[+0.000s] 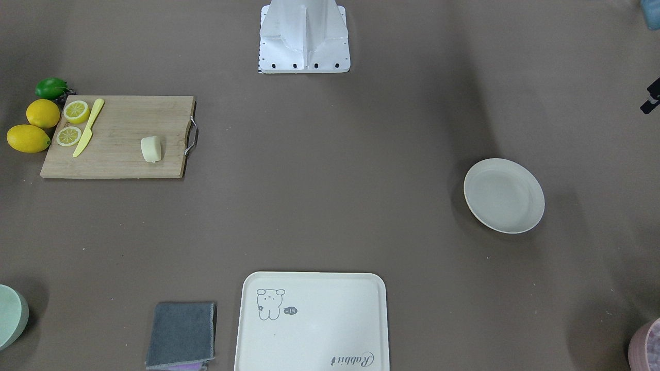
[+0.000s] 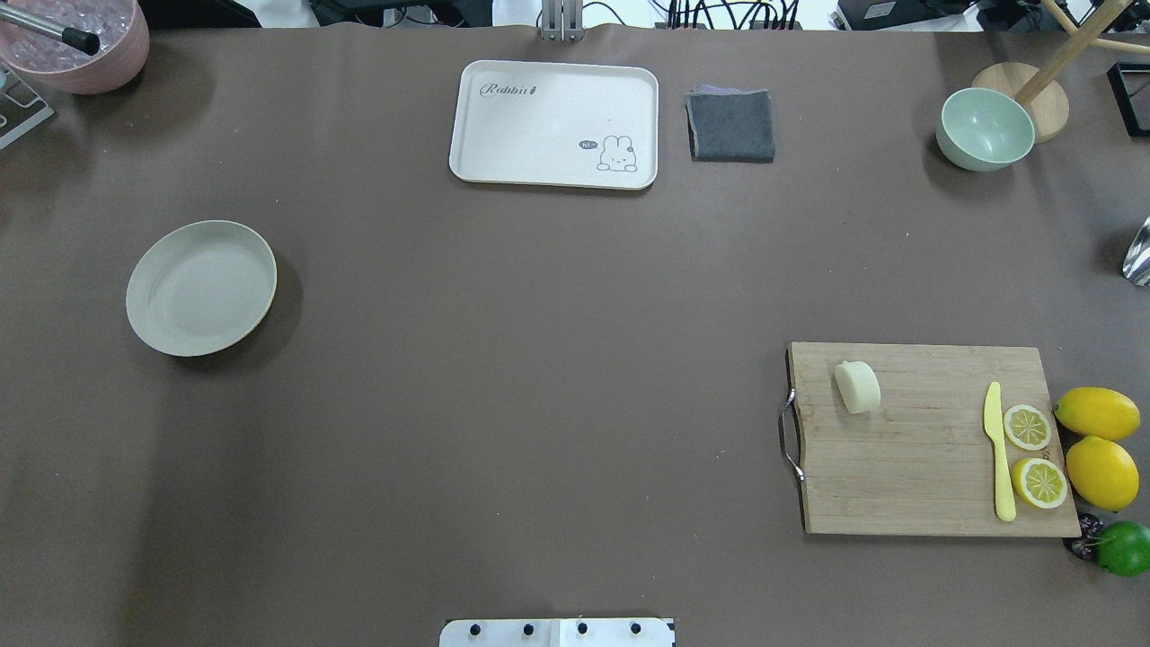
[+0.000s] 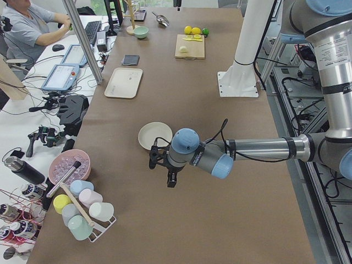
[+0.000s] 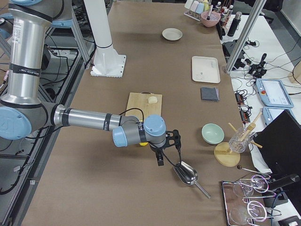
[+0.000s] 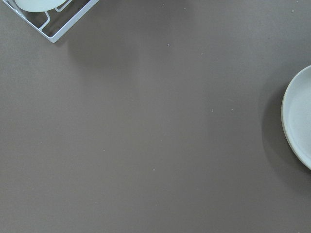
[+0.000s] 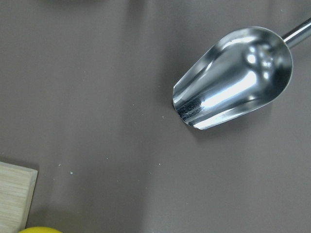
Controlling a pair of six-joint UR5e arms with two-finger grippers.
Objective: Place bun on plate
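The bun (image 1: 151, 149) is a pale cream block lying on the wooden cutting board (image 2: 925, 467), near its handle end; it also shows as the bun (image 4: 152, 99). Far across the table the round off-white plate (image 2: 201, 288) sits with nothing on it, and the plate's rim (image 5: 299, 121) shows at the right edge of the left wrist view. My left gripper (image 3: 162, 168) hangs over bare table just beside the plate (image 3: 155, 136). My right gripper (image 4: 167, 150) hovers past the board's lemon end, above a metal scoop (image 6: 233, 77). Both grippers are open.
On the board lie two lemon halves (image 2: 1026, 426) and a yellow knife (image 2: 999, 458); two whole lemons (image 2: 1098, 413) and a lime (image 2: 1123, 547) sit beside it. A cream tray (image 2: 554, 123), a grey cloth (image 2: 731, 125), a green bowl (image 2: 984, 129) and a pink bowl (image 2: 85, 49) line the far edge.
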